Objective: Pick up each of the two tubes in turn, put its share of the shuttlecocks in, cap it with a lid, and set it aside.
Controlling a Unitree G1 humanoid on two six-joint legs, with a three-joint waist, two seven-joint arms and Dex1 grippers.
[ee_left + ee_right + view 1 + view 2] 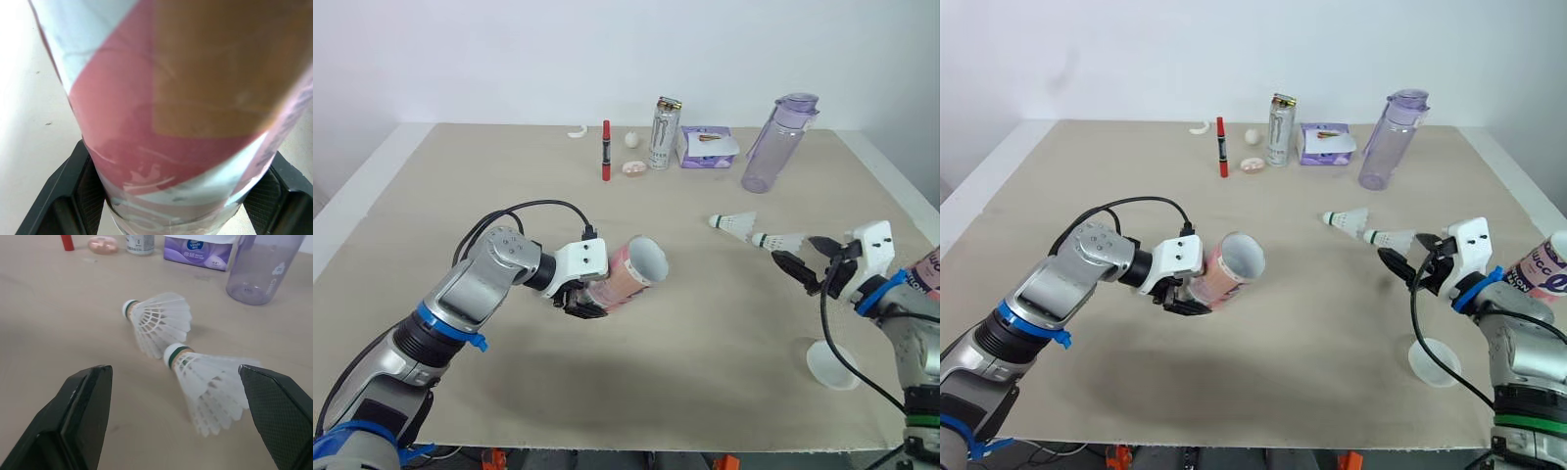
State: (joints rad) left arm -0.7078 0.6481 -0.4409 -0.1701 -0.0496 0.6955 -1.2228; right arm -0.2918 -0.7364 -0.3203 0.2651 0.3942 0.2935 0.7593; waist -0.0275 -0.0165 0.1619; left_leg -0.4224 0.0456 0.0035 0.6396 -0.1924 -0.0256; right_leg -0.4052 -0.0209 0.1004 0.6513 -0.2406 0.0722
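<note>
So on your table (pixel 421 215), the purple bottle (pixel 775 147) stands at the far side, well apart from both arms. Your left gripper (pixel 579 302) is clamped round the tube (pixel 631 269), held off the surface near the middle, with its open mouth tipped up toward your right arm. The head views give you that white inside. The left wrist view gives the wrap instead: pink and pale blue with a tan patch, and a black finger (pixel 73 196) on each side. The other tube (pixel 1544 266) pokes in at the right edge. Your right gripper (pixel 808 262) is spread wide, and its wrist view puts the near shuttlecock (pixel 210 387) between the fingers, with the far shuttlecock (pixel 159 323) just beside it. Both are white with a green band at the cork. A pale lid (pixel 1433 362) lies flat by your right arm.
</note>
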